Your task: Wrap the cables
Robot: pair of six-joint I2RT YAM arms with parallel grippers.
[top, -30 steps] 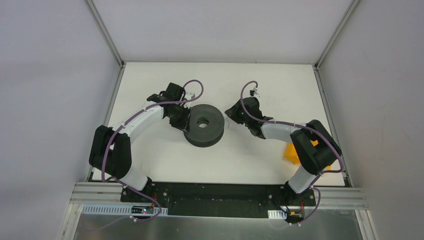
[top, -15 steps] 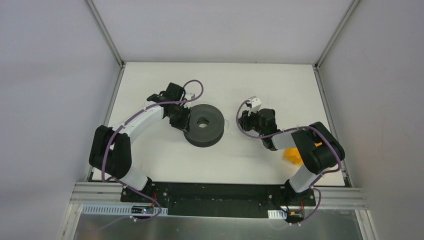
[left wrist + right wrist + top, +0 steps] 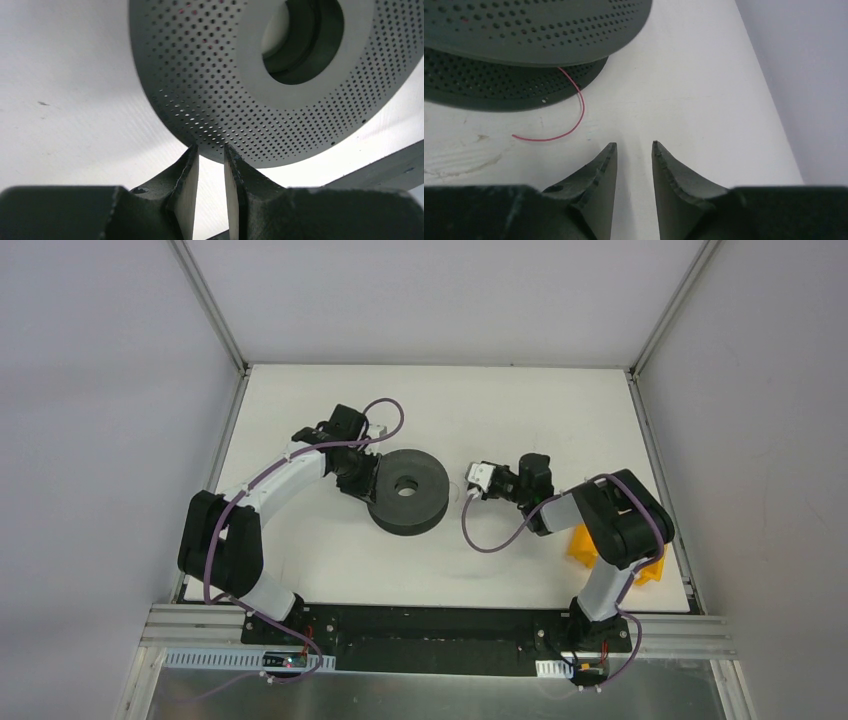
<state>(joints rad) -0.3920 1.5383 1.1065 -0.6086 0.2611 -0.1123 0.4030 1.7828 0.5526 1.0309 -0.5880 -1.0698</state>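
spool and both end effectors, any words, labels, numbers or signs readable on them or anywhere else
No readable text in any view.
spool: plain perforated flanges, no label.
left end effector and right end effector: no markings.
small boards at the arm bases: any print is too small to read.

White table carries grey spool, pink wire tail, orange object

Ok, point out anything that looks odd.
A loose end of thin red wire trails from between the flanges of the spool and curls on the table, not wound in. The right end effector near it is open and empty.
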